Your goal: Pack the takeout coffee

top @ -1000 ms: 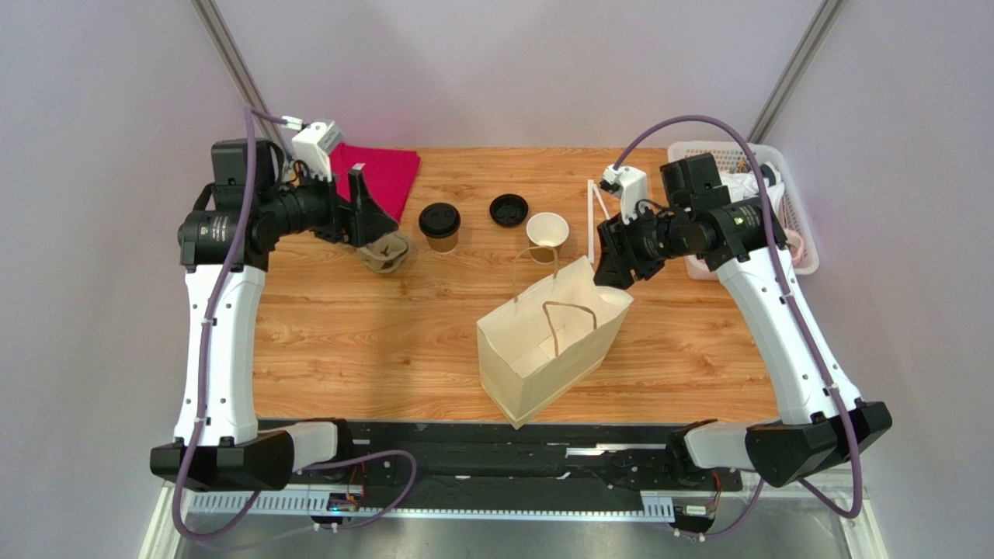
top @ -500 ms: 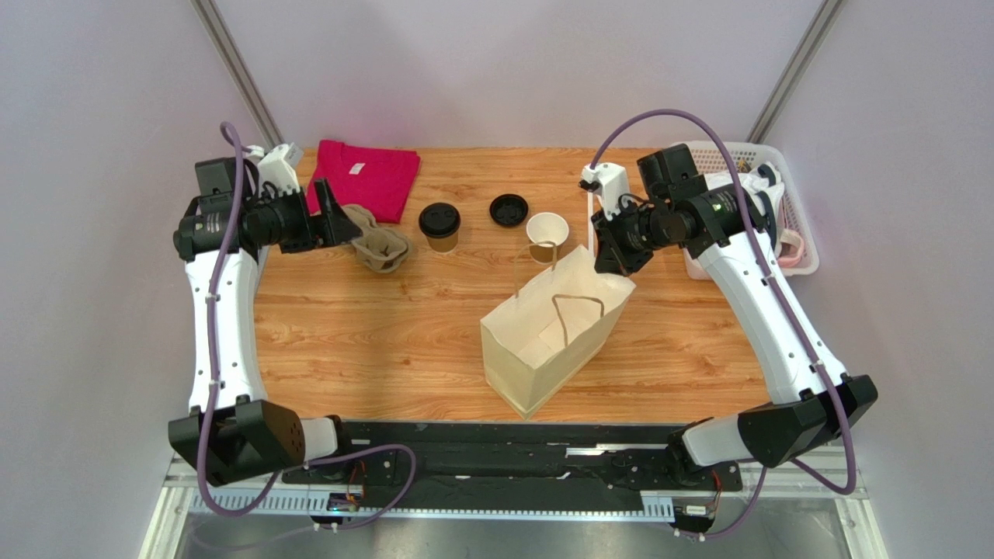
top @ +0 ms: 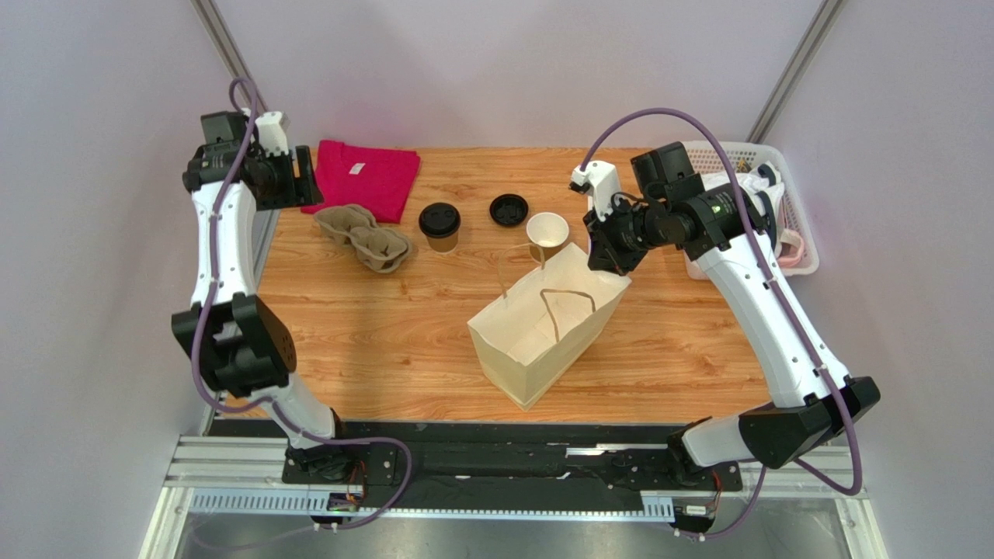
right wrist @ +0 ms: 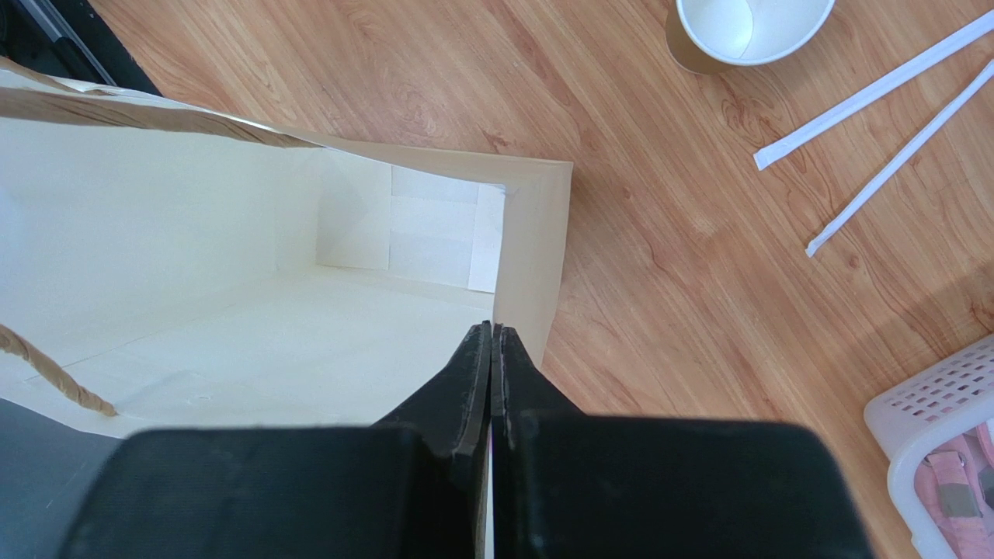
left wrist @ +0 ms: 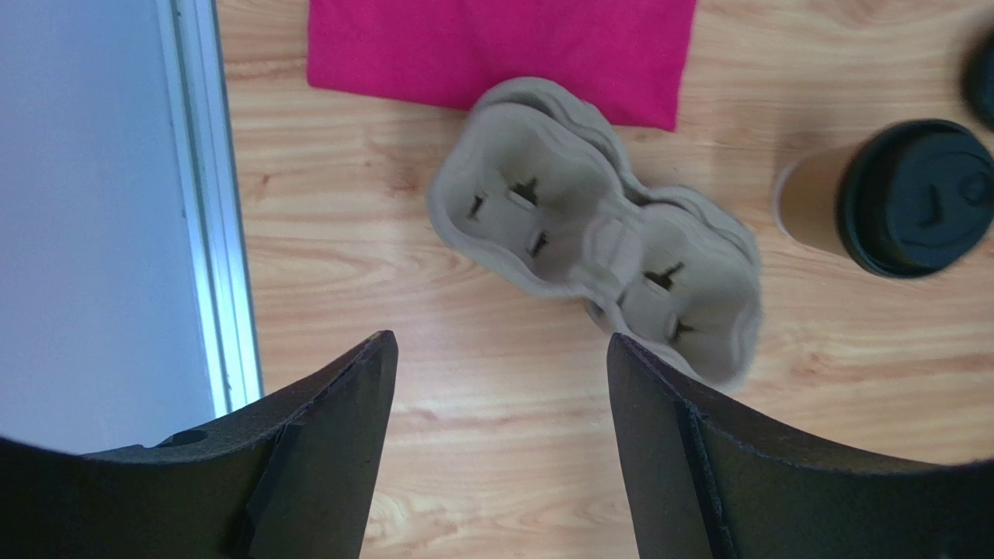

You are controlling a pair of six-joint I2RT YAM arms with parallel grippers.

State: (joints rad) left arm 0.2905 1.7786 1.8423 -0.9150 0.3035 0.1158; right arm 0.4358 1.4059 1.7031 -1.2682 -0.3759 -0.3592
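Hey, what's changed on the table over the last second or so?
The left gripper drew back from the cup carrier toward the far left, open and empty. The right gripper closed on the rim of the paper bag, and the bag shifted slightly left. The takeout coffee, loose lid, open cup and pink cloth stayed put.

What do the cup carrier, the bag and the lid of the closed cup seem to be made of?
The cup carrier: probably moulded paper pulp; grey-beige, matte, soft rounded edges. The bag: cream paper, matte, sharp fold creases. The lid: likely plastic; black, smooth, slight sheen.
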